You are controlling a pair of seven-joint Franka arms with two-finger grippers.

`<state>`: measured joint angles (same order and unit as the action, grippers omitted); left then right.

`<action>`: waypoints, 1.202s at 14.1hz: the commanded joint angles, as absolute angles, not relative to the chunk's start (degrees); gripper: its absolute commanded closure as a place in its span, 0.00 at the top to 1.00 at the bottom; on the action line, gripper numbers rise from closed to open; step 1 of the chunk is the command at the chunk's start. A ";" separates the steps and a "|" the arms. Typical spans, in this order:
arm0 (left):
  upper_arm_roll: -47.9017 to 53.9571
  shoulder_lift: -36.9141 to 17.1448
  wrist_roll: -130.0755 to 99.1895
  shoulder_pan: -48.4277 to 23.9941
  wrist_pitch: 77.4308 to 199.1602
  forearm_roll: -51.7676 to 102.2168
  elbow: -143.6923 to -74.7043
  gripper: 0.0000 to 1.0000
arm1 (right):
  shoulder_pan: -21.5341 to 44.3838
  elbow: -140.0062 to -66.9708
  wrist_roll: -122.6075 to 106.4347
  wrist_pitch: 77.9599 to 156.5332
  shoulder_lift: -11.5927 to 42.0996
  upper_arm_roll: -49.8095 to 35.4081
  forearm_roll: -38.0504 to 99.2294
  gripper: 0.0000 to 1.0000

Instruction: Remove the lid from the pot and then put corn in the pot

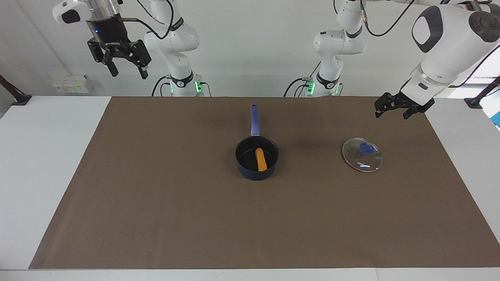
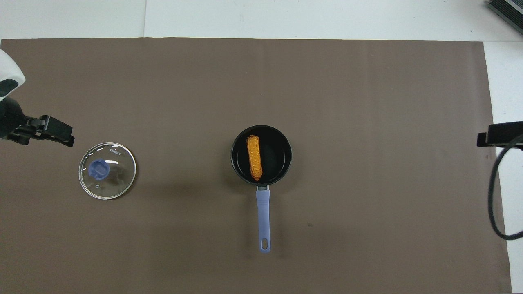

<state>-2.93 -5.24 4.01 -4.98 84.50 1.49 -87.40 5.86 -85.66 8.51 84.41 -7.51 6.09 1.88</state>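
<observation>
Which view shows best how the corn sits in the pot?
The overhead view: it looks straight down into the pot, so the whole corn shows lying on the black bottom. The facing view shows the corn slantwise, its lower end near the wall.
</observation>
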 commanded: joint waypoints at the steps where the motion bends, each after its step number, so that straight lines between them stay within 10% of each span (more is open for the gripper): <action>1: -3.08 -5.10 3.51 -4.83 84.02 2.02 -87.36 1.00 | 5.45 -86.39 0.36 82.53 -7.30 6.94 1.76 1.00; 17: -3.78 -3.34 4.13 -4.83 82.80 1.93 -86.31 1.00 | 6.06 -90.09 -1.41 84.38 -7.21 6.24 -0.80 1.00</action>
<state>-3.42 -4.23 4.05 -4.96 84.45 1.49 -87.13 6.40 -88.93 -0.41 83.53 -6.41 6.39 -1.30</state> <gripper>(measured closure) 0.000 0.000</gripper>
